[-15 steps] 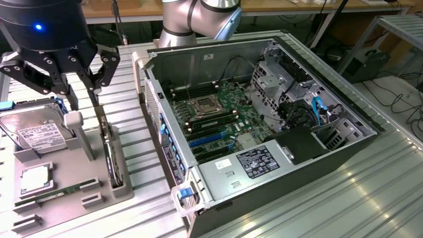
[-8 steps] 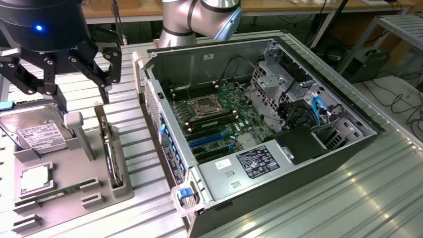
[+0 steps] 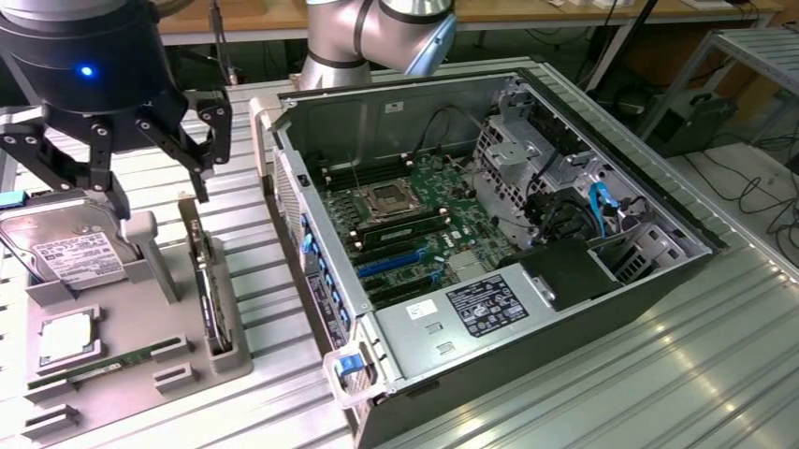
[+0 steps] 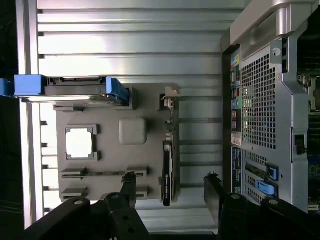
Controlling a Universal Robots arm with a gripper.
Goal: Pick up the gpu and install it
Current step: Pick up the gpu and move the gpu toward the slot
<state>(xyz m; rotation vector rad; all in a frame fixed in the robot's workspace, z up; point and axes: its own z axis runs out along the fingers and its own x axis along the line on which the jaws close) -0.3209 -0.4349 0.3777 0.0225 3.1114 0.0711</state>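
The gpu (image 3: 208, 281) is a thin black card standing on its edge in a slot of the grey holder tray (image 3: 119, 398), at the exterior view's left. Seen edge-on in the wrist view, the gpu (image 4: 167, 167) has its silver bracket (image 4: 170, 101) at one end. My gripper (image 3: 160, 198) hovers above the tray and the card's bracket end with its black fingers spread wide and nothing between them. In the wrist view the gripper (image 4: 171, 192) straddles the line of the card, one finger (image 4: 129, 187) on each side, without touching it.
An open computer case (image 3: 500, 234) lies beside the tray, its motherboard slots (image 3: 389, 267) exposed; its rear panel (image 4: 270, 110) is close to the card. The tray also holds a hard drive (image 3: 75, 248), a processor (image 3: 69, 337) and a green memory stick (image 3: 112, 360).
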